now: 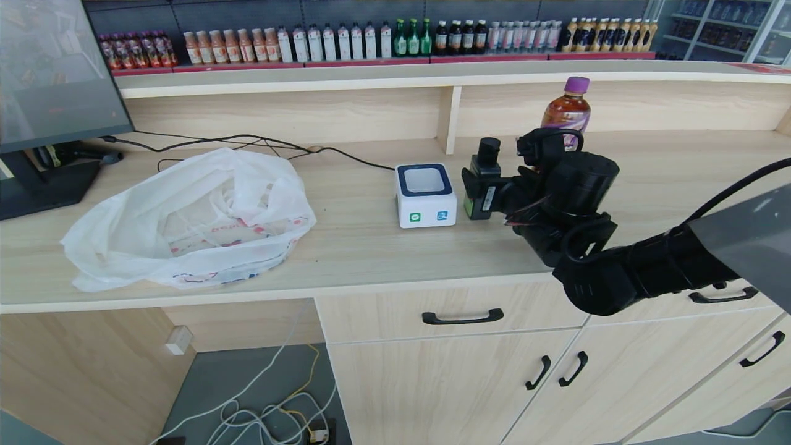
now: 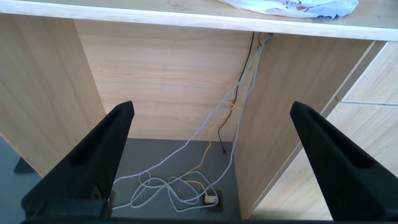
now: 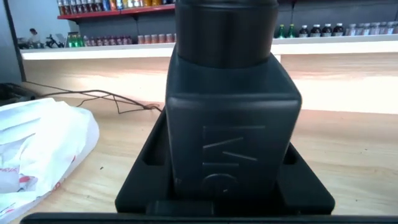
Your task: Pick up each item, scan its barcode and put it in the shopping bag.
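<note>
Right tool (image 1: 488,198) clenched a dark, black-capped square bottle (image 1: 483,176) upright over the wooden tabletop (image 1: 358,247). White shopping bag (image 1: 191,216) lay well to its left, a white scanner box (image 1: 426,195) just beside the bottle, a purple-capped drink bottle (image 1: 567,111) behind. Left tool (image 2: 212,107) hung released below the tabletop.

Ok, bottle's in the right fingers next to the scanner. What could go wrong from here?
1. The bottle is held upright beside the scanner, whose window faces up: the scan may miss unless it is tilted over.
2. The bag lies slumped, though its mouth is open: the bottle could land outside.
3. The tea bottle stands close behind the right arm and might get knocked.
</note>
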Controlling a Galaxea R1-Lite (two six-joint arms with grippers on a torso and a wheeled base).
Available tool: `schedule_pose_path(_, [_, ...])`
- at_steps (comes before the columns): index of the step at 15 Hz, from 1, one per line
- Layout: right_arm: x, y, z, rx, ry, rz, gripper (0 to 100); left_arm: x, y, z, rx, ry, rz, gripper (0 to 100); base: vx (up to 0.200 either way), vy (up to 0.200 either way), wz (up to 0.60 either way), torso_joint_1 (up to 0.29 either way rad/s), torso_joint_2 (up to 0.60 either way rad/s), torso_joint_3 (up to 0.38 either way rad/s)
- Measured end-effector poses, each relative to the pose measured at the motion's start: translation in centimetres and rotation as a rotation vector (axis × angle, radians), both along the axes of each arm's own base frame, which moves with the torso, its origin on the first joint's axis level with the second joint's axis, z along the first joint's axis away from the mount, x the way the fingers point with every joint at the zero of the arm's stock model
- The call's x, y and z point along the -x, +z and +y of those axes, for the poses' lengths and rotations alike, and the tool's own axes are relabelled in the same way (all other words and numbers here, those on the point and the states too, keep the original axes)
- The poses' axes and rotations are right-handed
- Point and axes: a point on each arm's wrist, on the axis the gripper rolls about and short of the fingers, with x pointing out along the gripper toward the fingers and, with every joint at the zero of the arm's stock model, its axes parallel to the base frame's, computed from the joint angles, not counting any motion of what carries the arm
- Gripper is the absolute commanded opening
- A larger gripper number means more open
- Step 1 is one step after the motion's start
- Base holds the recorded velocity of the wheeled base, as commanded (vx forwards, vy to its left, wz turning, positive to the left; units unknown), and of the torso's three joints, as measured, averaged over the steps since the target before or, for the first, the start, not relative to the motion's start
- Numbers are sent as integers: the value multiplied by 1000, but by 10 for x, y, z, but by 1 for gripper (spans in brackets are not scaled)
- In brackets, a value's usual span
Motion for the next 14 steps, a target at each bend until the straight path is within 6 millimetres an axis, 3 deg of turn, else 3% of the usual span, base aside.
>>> schedule_pose_path(6, [-5, -10, 2, -2, 7, 39, 0, 0, 0, 0, 1, 0, 1, 100, 0, 0, 0, 0, 0, 0])
schedule_pose_path(14, [-7, -17, 3, 2, 10, 63, 0, 0, 0, 0, 1, -1, 0, 100, 0, 200, 0, 1, 3, 1])
